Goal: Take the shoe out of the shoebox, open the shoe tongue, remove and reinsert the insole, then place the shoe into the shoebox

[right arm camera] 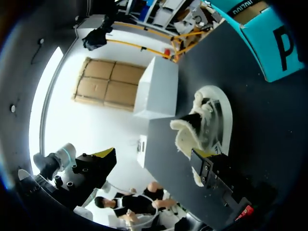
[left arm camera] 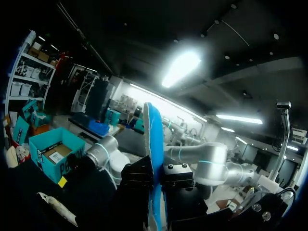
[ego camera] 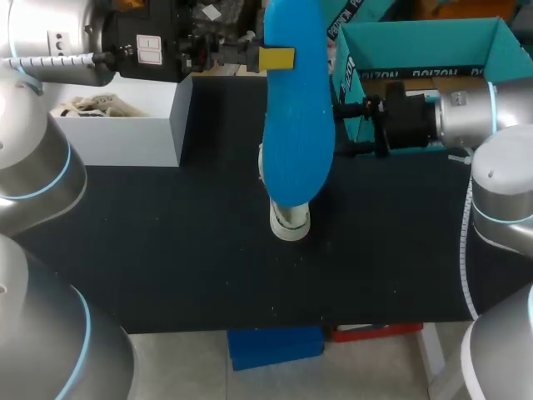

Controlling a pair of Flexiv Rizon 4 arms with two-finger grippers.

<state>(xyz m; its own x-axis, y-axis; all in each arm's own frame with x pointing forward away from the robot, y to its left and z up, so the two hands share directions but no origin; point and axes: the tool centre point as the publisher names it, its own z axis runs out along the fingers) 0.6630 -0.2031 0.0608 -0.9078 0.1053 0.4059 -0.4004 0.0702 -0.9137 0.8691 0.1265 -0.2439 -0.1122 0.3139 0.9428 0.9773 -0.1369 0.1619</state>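
Observation:
A long blue insole (ego camera: 296,108) hangs in the air over the table's middle, and my left gripper (ego camera: 275,58) is shut on its upper part. In the left wrist view the insole (left arm camera: 153,144) stands edge-on between the fingers of my left gripper (left arm camera: 156,180). Under it a white shoe (ego camera: 289,221) with fleecy lining lies on the black table; the insole hides most of it. My right gripper (ego camera: 348,127) is open just right of the insole. One of its fingers (right arm camera: 210,168) is close to the shoe (right arm camera: 207,118). The teal shoebox (ego camera: 416,37) stands open at the back right.
A white box (ego camera: 125,125) holding crumpled paper stands at the back left, also seen past the shoe as the white box (right arm camera: 159,89). The shoebox (right arm camera: 274,45) is close beside the right arm. Black table (ego camera: 166,250) lies bare in front and to the left.

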